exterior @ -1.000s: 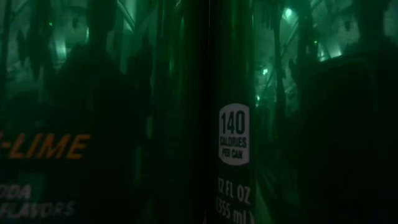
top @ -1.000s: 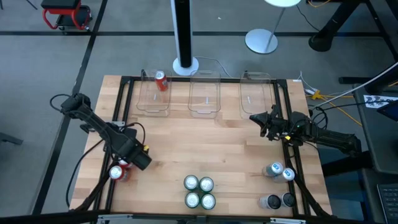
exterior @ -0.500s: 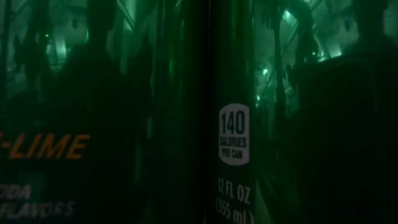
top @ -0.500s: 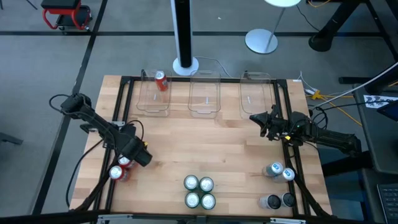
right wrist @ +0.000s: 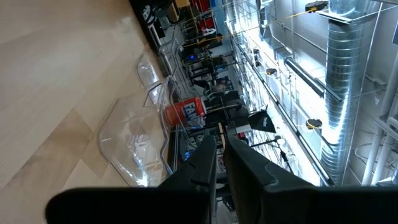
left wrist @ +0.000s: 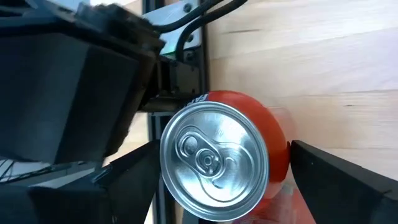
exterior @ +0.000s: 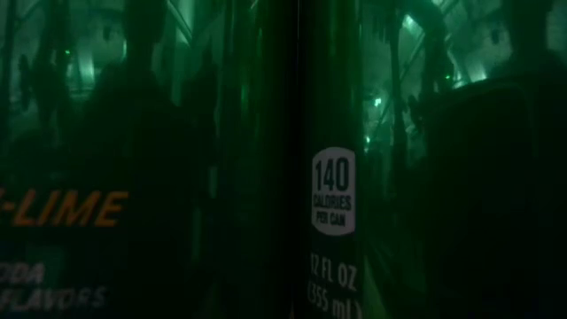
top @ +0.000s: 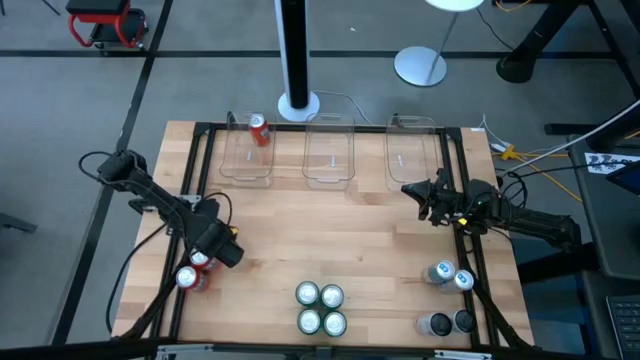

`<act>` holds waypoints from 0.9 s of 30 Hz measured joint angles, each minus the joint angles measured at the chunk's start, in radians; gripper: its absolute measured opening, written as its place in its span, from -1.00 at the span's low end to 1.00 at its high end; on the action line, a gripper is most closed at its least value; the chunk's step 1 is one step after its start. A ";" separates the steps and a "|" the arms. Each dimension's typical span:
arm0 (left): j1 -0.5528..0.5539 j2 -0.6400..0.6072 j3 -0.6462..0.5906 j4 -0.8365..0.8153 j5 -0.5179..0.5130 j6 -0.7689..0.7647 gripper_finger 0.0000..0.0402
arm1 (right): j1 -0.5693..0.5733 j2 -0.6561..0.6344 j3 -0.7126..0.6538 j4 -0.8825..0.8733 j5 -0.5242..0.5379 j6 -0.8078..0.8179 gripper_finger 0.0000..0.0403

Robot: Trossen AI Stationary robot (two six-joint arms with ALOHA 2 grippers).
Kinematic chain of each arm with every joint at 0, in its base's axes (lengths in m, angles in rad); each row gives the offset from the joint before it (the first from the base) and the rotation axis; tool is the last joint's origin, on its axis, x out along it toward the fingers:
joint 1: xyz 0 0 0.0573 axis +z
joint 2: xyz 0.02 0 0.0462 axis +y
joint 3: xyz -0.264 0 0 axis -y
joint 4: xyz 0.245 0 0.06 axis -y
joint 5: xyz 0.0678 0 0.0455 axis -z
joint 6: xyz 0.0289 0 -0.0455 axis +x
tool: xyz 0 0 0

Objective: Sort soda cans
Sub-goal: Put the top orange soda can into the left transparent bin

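Observation:
My left gripper [top: 203, 258] points down over the red soda cans near the table's left near corner and is open over one of them [left wrist: 214, 162]. A second red can [top: 187, 278] stands beside it. Another red can [top: 258, 130] stands in the left clear bin [top: 247, 160]. Several green cans [top: 320, 308] stand at the near edge's middle. Blue and silver cans [top: 450, 275] and dark cans [top: 448, 322] are near the right near corner. My right gripper [top: 415, 192] is shut and touches nothing, in front of the right bin [top: 415, 150]. My left gripper has the red can's silver top between the two open fingers [left wrist: 329, 177], not gripped. The fingers come from above, pointing down along the can's sides. Whether the can's base is on the table or lifted, I cannot tell.
Three clear bins line the far edge, the middle one [top: 330, 155] and the right one holding nothing. A black frame rail [top: 190, 180] runs along the table's left side by the red cans. A green can's label [exterior: 333, 204] fills the low view. Bare wood [top: 330, 230] spreads across the middle.
My left gripper has shifted a little toward the table's far edge over the red cans, and the red can under it shows more in the high view.

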 joint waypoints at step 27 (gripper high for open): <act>0.000 -0.021 0.027 0.218 -0.137 0.135 0.65 | 0.000 0.000 0.000 0.000 0.000 0.000 -0.82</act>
